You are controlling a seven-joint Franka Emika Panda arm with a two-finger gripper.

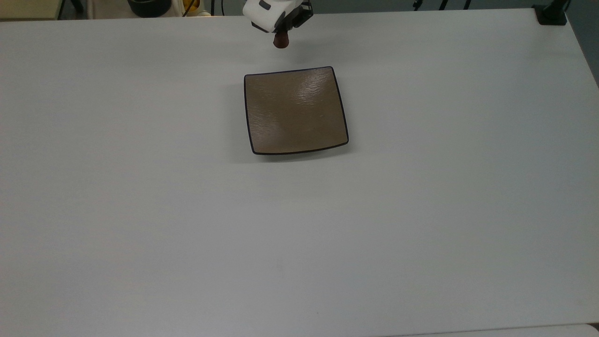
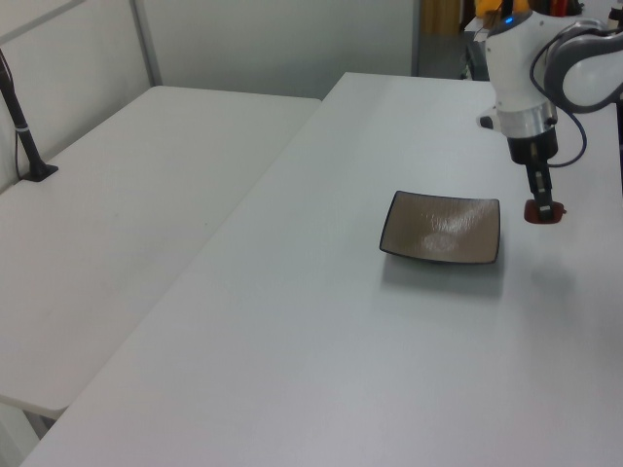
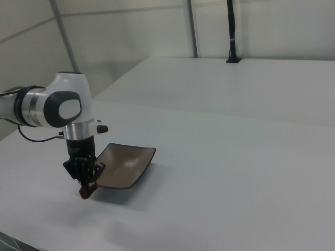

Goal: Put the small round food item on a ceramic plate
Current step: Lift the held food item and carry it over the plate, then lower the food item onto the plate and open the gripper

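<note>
At twelve o'clock from the plate (image 1: pixel 295 111) in the top view, we see the tool (image 1: pixel 282 36) hanging over the white worktop (image 1: pixel 187 210), its fingers closed on the food item (image 1: pixel 281 41), a small dark reddish-brown lump. The lump sits at the fingertips, apart from the plate's near rim and not above the plate's surface.

From the left view, we find the tool (image 2: pixel 539 206) at about three o'clock from the plate (image 2: pixel 443 228), with the lump (image 2: pixel 541 213) raised off the worktop (image 2: pixel 292 341); a soft shadow lies on the surface beneath it, well below the lump.

From the right view, the tool (image 3: pixel 86 187) points straight down at roughly eight o'clock from the plate (image 3: pixel 123 164), and the lump (image 3: pixel 84 193) shows as a red spot at its tip.

The plate is square, tan-brown, dark-rimmed and bare, lying flat on the worktop (image 3: pixel 235 183). The white arm (image 3: pixel 57 107) rises above the tool.
</note>
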